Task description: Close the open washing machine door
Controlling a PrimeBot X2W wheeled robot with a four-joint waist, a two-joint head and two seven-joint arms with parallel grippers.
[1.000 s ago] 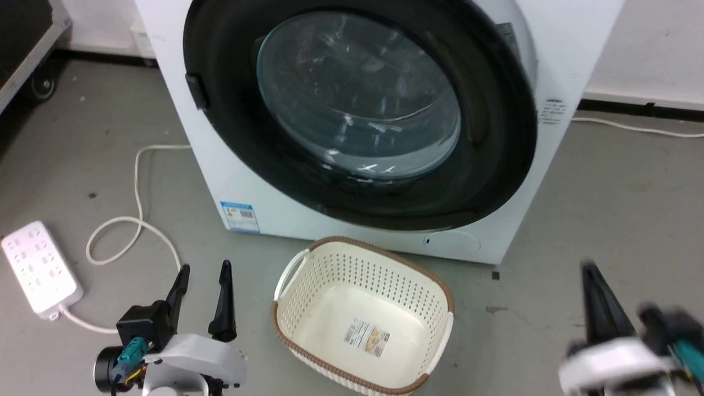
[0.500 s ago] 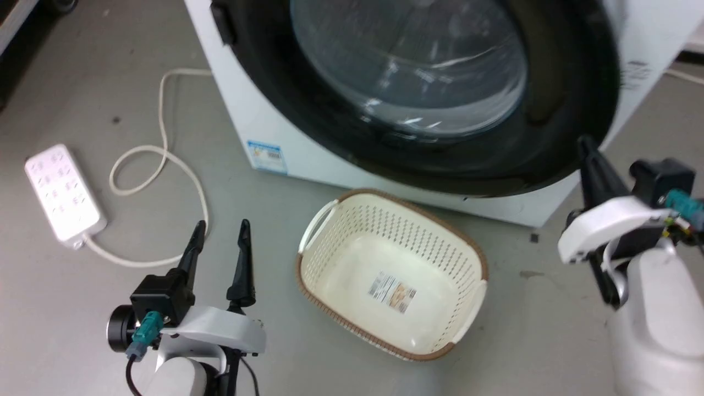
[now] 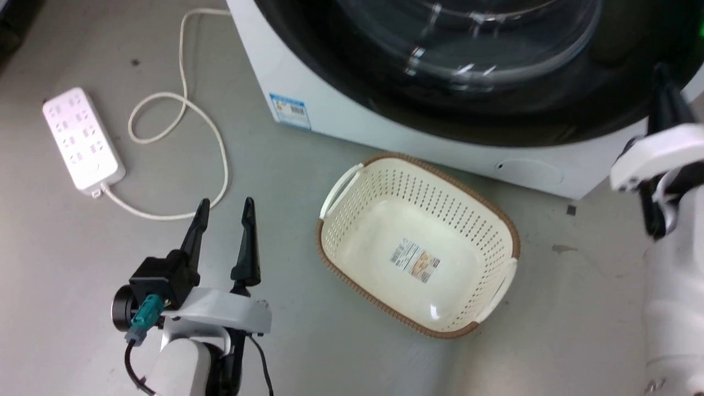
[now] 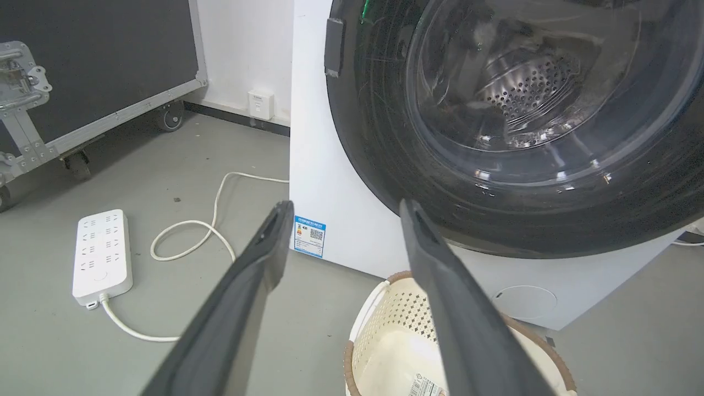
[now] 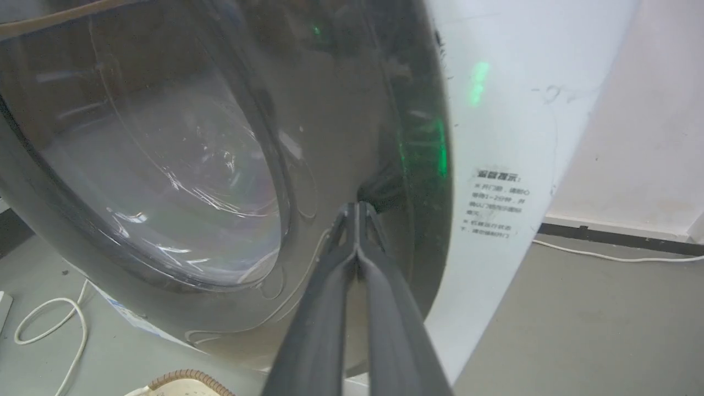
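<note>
The washing machine (image 3: 352, 121) is a white front-loader with a blue sticker (image 3: 291, 110) low on its front. Its door (image 3: 357, 71) has a wide black rim around bulging clear glass and lies close against the front. I cannot tell whether it is latched. The steel drum (image 4: 522, 82) shows through the glass. My right gripper (image 5: 356, 208) is shut with nothing between its fingers, its tips at the door's rim (image 5: 341, 110) near a dark recess by the right edge. It rises at the right in the head view (image 3: 663, 74). My left gripper (image 3: 224, 206) hangs open over the floor, apart from the machine (image 4: 345, 204).
A cream perforated basket (image 3: 418, 247) with a brown rim stands on the floor right before the machine. A white power strip (image 3: 82, 140) and its looped cable (image 3: 181, 110) lie to the left. A black wheeled case (image 4: 82, 66) stands further left by the wall.
The head camera has tilted down and shifted, so the whole picture moved. My right gripper has moved roughly level to the door's right rim. The left arm keeps its pose.
</note>
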